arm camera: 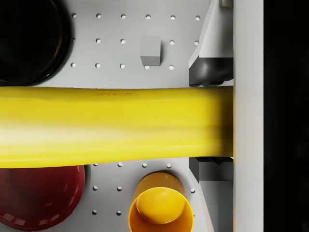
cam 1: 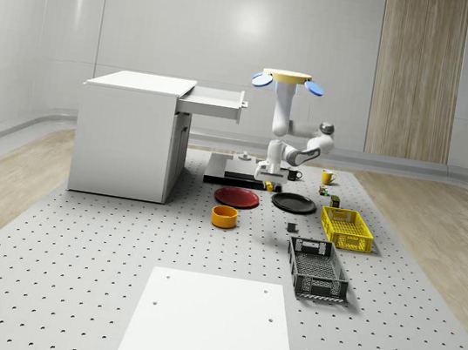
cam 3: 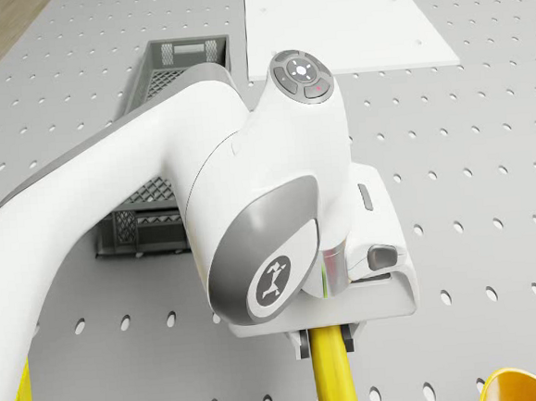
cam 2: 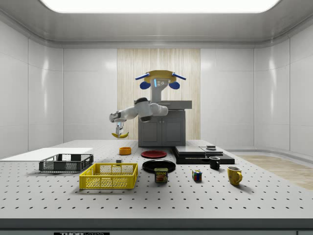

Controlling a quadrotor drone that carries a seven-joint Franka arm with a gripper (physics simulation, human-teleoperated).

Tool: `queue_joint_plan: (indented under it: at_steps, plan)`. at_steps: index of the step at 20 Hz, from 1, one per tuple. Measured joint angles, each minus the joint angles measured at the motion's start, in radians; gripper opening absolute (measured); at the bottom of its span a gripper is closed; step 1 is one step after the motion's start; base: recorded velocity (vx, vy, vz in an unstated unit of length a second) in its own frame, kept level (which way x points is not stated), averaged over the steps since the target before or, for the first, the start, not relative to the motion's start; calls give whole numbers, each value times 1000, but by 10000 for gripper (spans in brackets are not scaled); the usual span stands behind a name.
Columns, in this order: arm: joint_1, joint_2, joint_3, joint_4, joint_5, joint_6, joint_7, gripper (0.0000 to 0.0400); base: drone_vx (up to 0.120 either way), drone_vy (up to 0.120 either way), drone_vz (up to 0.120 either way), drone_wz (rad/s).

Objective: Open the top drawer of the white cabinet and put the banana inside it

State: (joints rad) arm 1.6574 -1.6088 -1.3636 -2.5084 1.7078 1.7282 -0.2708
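Note:
The white cabinet (cam 1: 125, 134) stands at the whole-scene view's left, its top drawer (cam 1: 214, 102) pulled out toward the drone (cam 1: 288, 79). The drone hovers beside the cabinet, over the table. Its arm bends down to the gripper (cam 2: 118, 127), which is shut on the yellow banana (cam 2: 120, 134) and holds it in the air above the table. In the wrist view the banana (arm camera: 116, 125) lies crosswise between the dark fingers (arm camera: 210, 72). The drone view has the gripper (cam 3: 325, 340) clamped on the banana (cam 3: 334, 376), which sticks out past it.
Under the gripper lie a red plate (arm camera: 38, 198), a black plate (arm camera: 29, 38) and an orange bowl (arm camera: 159, 208). A yellow crate (cam 1: 347, 228), a dark grey crate (cam 1: 317, 269), mugs and a white board (cam 1: 209, 330) sit on the perforated table.

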Motion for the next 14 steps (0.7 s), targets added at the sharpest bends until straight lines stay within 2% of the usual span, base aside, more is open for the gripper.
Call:
queue_joint_plan:
  at_steps: [14]
  plan:
    - [1,-6,1,0,-3,5,-1,190,-120,0,120,0]
